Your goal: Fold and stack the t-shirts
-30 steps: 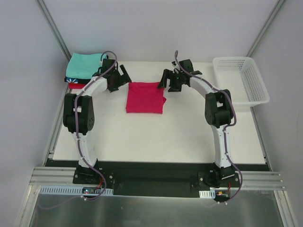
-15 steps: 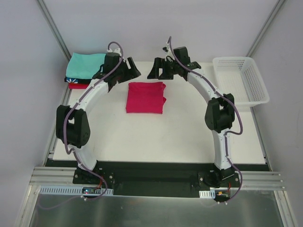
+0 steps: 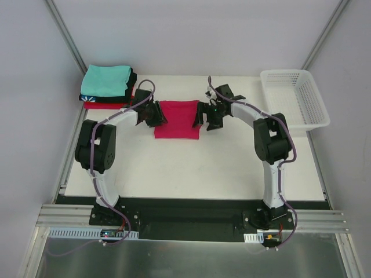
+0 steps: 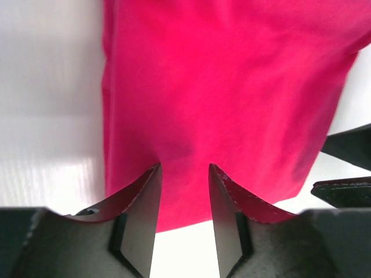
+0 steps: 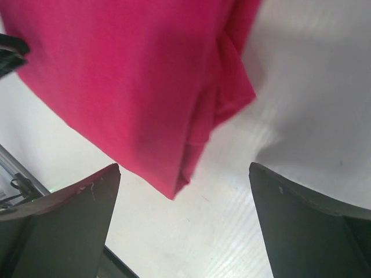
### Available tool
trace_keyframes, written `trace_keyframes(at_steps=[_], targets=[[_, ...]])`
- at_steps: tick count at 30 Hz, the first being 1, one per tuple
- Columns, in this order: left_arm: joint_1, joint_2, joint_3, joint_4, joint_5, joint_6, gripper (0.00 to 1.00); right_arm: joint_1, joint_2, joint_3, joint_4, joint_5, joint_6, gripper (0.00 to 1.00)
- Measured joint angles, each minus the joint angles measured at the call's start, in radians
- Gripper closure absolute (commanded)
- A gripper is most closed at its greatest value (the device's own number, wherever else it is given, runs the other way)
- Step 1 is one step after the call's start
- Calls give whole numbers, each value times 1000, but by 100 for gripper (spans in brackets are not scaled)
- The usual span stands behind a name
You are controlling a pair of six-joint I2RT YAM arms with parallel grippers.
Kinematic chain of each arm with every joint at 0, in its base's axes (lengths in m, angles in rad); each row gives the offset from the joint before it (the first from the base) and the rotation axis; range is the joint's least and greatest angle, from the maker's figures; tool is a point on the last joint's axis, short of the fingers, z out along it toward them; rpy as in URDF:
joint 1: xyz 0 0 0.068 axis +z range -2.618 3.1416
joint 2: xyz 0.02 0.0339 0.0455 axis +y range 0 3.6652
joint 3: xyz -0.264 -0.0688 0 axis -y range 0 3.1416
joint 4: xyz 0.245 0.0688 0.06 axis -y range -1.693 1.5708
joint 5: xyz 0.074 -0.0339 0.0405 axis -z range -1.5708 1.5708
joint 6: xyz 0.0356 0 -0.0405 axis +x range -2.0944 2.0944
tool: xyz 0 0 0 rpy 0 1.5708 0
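While both arms are dropping onto the folded crimson-pink t-shirt [image 3: 178,119] lying mid-table, its lift toward the stack [image 3: 107,81] has not begun yet.
Left gripper [image 4: 184,168] is opening over the shirt's left edge, and I cannot tell whether it is gripping; right gripper [image 5: 184,166] is straddling the right edge, spread wide and empty.

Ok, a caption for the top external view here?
The left gripper and right gripper flank the folded crimson-pink t-shirt; stack of folded t-shirts far left, white mesh basket far right.
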Motion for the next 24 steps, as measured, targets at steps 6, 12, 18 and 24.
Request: trace_keyframes(at_steps=[6,12,18,24], targets=[[28,-36,-97,6,1,-11,52,-2,-77,-160,25,24,6,4],[41,-37,-131,24,2,-12,38,-2,-94,-172,68,24,14,4],[50,-37,-131,32,1,-3,28,-2,-92,-142,60,24,15,3],[59,-35,-130,28,-8,15,51,-2,-89,-80,58,22,17,6]])
